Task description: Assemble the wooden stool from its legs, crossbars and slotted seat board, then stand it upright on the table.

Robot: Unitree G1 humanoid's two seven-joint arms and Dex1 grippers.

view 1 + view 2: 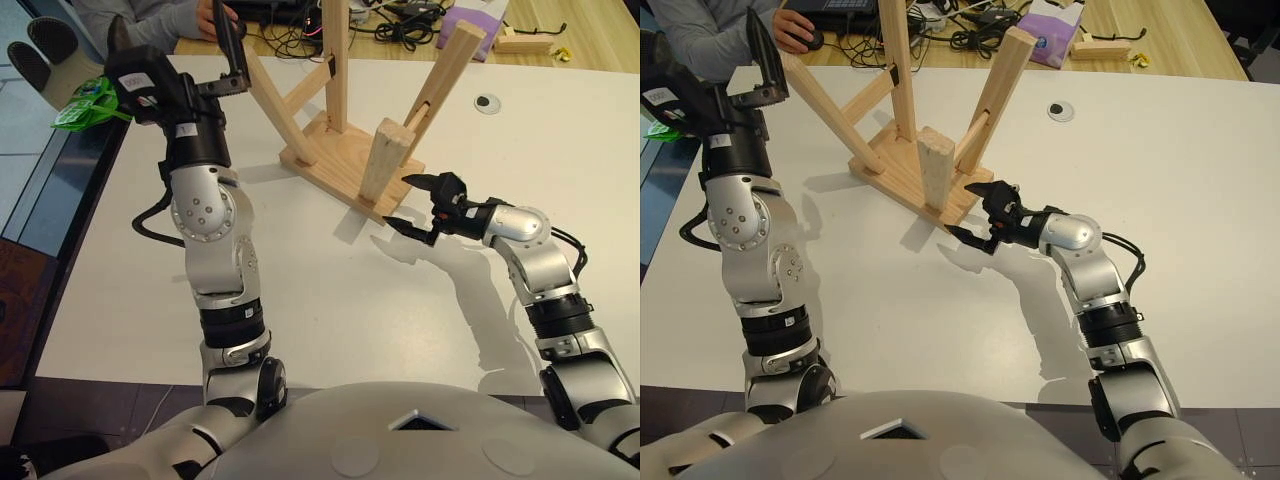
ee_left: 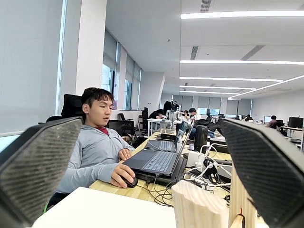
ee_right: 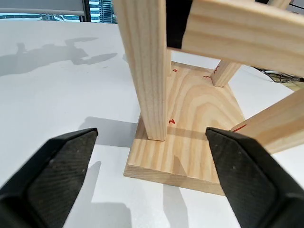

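The wooden stool stands upside down on the white table (image 1: 300, 300), its seat board (image 1: 330, 150) flat on the surface and its legs pointing up. A short near leg (image 1: 385, 160) rises at the board's front corner, and crossbars (image 3: 247, 33) join the legs. My left gripper (image 1: 175, 50) is held high beside the top of the far-left leg (image 1: 270, 95), open wide, with no leg between its pads. My right gripper (image 1: 412, 205) is open just right of the board's near corner (image 3: 175, 164), holding nothing.
A person works at a laptop (image 2: 154, 161) on the far desk, hand on a mouse (image 1: 812, 38), amid cables (image 1: 400, 20). A small white disc (image 1: 487, 102) with a black spot lies at the table's back right. A green object (image 1: 85, 105) sits past the left edge.
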